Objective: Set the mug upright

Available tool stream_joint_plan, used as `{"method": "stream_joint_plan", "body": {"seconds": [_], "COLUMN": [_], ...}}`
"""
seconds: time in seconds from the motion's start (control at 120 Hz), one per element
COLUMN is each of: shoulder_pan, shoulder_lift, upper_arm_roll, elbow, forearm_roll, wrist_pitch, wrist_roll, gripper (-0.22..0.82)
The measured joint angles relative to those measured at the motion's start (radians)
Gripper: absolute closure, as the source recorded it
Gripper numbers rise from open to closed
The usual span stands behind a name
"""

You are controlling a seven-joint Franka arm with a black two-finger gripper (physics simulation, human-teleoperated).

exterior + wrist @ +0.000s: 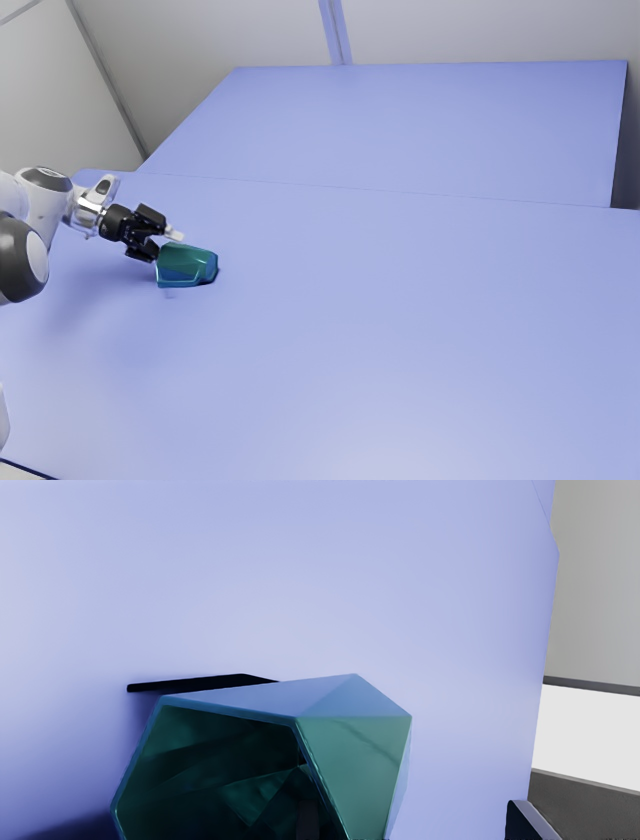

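My gripper (167,246) is at the mouth end of the teal mug (187,267), which lies on its side on the blue table, its mouth facing the hand. In the wrist view, the faceted mug (357,760) shows its dark hollow. The gripper (419,822) stands open there: one dark finger (307,820) appears within the mouth, while the other (527,822) is outside, apart from the mug's wall. Whether the inner finger touches the mug cannot be told. The mug's lower part is cut off in that view.
The blue table (400,330) extends around the mug, with another blue surface (400,125) beyond a thin seam. A thin dark shape (205,682) lies beside the mug; shadow or handle, I cannot tell. Pale walls (480,30) stand behind.
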Motion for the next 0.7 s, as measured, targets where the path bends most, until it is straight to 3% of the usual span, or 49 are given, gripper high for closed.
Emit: {"method": "stream_joint_plan", "body": {"seconds": [0.108, 0.242, 0.5, 0.7], "shoulder_pan": [0.0, -0.001, -0.004, -0.053], "shoulder_lift": [-0.006, -0.01, -0.033, -0.174], "upper_arm_roll": [0.0, 0.0, 0.0, 0.001], "elbow": [-0.002, -0.002, -0.009, -0.098], "forearm_roll": [-0.001, -0.001, 0.001, 0.039], "wrist_pitch": [-0.001, -0.002, -0.005, -0.008], "wrist_roll": [0.009, 0.02, 0.029, 0.014], "gripper": [0.53, 0.67, 0.75, 0.77]}}
